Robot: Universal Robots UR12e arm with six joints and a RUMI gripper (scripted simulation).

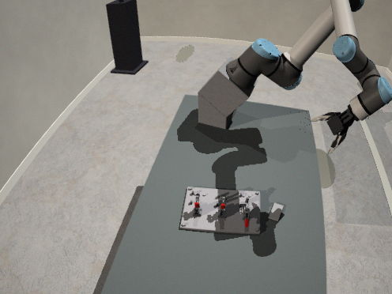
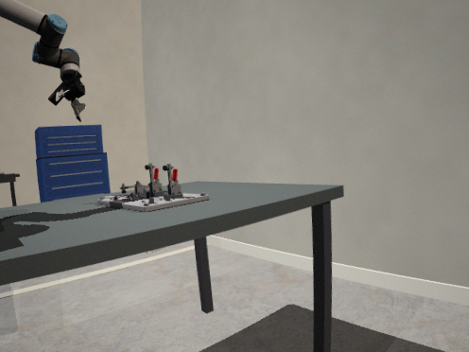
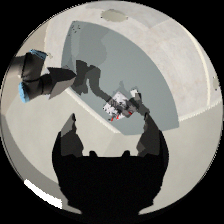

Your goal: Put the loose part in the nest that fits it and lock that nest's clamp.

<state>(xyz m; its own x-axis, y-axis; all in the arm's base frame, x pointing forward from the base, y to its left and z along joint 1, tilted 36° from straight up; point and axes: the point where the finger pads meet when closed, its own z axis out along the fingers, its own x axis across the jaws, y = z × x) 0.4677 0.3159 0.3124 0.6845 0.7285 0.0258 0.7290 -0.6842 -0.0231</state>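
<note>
Table (image 1: 253, 253) edge; gripper (image 1: 329, 132) open, beyond it.

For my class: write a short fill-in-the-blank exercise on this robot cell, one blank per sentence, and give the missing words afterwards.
1. The gripper hangs in the air with its fingers ____.
2. The fixture plate carries ____ clamps with red handles.
3. The loose part lies on the table ____ the fixture plate, not on it.
4. The tool cabinet behind the table is ____.

Missing words: open; three; beside; blue
</note>
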